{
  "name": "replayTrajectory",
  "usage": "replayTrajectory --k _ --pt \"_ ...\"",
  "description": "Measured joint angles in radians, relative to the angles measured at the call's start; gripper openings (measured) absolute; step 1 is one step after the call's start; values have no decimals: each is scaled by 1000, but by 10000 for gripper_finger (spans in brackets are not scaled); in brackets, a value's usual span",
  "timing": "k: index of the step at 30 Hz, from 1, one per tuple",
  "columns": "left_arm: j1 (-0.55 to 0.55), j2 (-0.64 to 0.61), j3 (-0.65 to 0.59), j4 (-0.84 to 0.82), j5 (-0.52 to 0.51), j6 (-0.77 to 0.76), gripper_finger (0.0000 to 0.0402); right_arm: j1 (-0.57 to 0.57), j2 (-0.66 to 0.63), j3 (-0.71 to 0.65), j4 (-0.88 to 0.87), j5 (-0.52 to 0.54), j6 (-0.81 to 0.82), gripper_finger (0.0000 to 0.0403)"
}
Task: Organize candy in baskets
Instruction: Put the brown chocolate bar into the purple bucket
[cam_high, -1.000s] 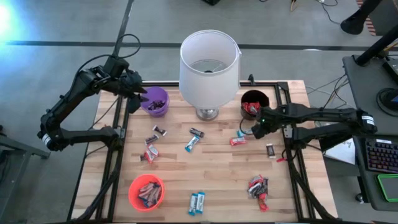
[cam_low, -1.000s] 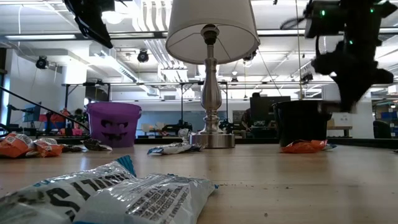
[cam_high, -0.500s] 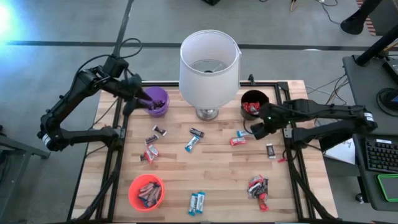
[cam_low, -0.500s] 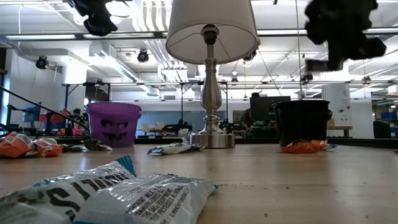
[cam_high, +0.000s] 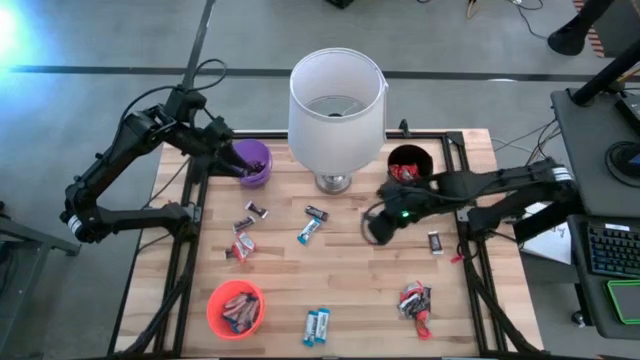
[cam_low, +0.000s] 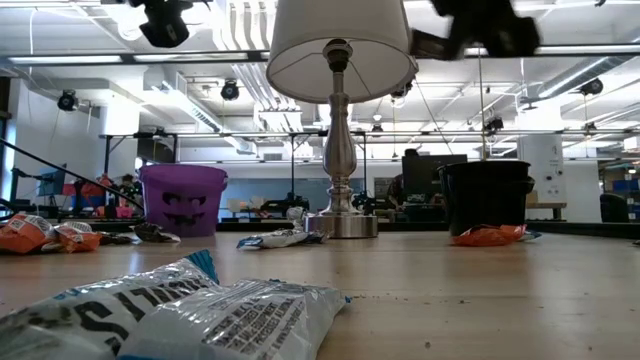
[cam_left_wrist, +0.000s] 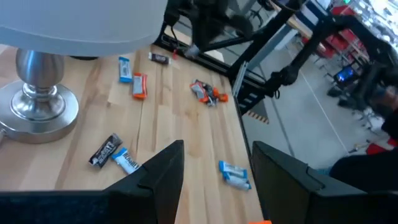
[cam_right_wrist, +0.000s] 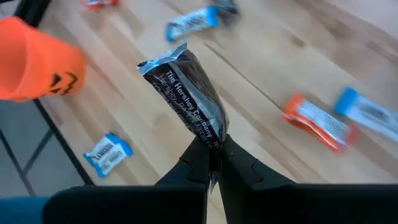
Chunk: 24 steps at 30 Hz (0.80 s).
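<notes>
Now right tool, clamping dark candy bar, swung from black basket toward table centre.

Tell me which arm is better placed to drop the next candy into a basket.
Right. Its gripper is shut on a dark candy bar above mid-table, carrying it. The left gripper hangs open and empty by the purple basket.

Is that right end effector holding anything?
Yes. The right end effector is pinched shut on a dark candy bar, lifted above the table.
</notes>
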Motion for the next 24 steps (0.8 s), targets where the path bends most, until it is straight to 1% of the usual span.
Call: replayTrajectory --k 3,10,15,18,24 --pt "-4 0 0 14 0 -25 171 7 111 110 17 6 -69 9" --pt "-26 9 0 16 -2 -6 171 6 325 393 17 69 -201 9" --pt "-41 16 0 18 -11 34 171 7 440 602 17 123 -284 9" --pt "-43 23 0 18 -10 51 171 3 500 710 16 132 -342 9" --pt "-64 46 0 22 -9 70 163 -14 602 851 14 132 -405 9"
